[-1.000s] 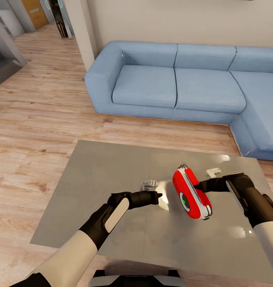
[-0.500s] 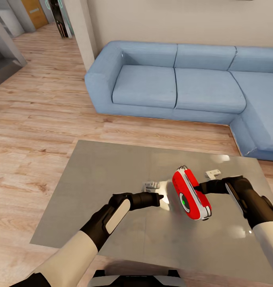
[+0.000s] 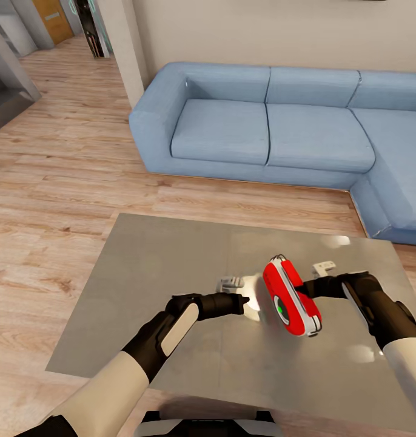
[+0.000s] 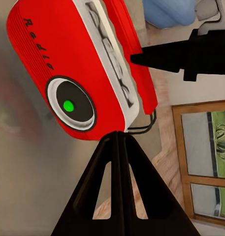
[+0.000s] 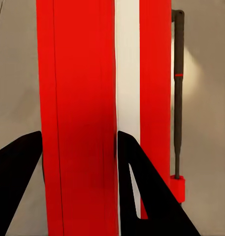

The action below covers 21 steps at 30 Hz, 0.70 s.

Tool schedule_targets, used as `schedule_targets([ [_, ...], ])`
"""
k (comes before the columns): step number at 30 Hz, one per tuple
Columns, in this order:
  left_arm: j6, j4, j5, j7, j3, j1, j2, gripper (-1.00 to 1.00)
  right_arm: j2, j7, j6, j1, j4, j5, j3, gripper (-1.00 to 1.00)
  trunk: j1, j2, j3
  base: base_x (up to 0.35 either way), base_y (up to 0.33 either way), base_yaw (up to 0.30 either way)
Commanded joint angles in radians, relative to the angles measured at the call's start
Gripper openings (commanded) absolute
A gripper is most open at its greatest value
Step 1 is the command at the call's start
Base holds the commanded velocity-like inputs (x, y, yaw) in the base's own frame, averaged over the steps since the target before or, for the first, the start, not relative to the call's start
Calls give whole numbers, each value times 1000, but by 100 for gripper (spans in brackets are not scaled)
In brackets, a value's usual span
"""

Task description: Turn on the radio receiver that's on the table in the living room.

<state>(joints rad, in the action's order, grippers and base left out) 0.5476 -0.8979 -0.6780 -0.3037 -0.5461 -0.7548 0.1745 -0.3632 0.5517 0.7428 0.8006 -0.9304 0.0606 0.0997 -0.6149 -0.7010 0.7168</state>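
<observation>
Radio receiver [image 3: 291,297] sits above the right half of the table [image 3: 171,279], tilted, handle side toward the right arm, held off the glossy grey top by the right gripper [image 3: 302,287]. Red rounded body, white trim band running around the edge, round dial with white ring, dark face and green centre [image 4: 69,104]; black "Radio" lettering on the red face in the left wrist view. Thin dark antenna with a red mark along one edge of the radio receiver [image 5: 177,98] in the right wrist view. Right gripper pinches the handle: one black finger [image 5: 16,182] on each side of the red bar, both touching it. Left gripper [image 3: 241,300] hangs over the table just beside the radio's dial side, apart from it; its two fingers [image 4: 119,191] are pressed together to a point, tip near the lower rim of the radio below the dial, touching or not cannot be told. Tabletop shows pale reflections near the radio. Blue sofa beyond the table on a light wood plank floor [image 3: 62,182].
</observation>
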Motion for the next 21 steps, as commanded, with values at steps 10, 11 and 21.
schedule_targets([
  [10,0,0,0,0,0,0,0,-100,6,-11,-19,0,24,-1,1,-100,0,0,0,0,0,0],
  [11,0,0,0,0,0,0,0,-100,6,-11,-19,0,28,-1,1,-100,0,0,0,0,0,0],
  [21,0,-1,0,0,0,0,0,-100,6,-13,-46,0,36,-1,2,-100,0,0,0,0,0,0],
])
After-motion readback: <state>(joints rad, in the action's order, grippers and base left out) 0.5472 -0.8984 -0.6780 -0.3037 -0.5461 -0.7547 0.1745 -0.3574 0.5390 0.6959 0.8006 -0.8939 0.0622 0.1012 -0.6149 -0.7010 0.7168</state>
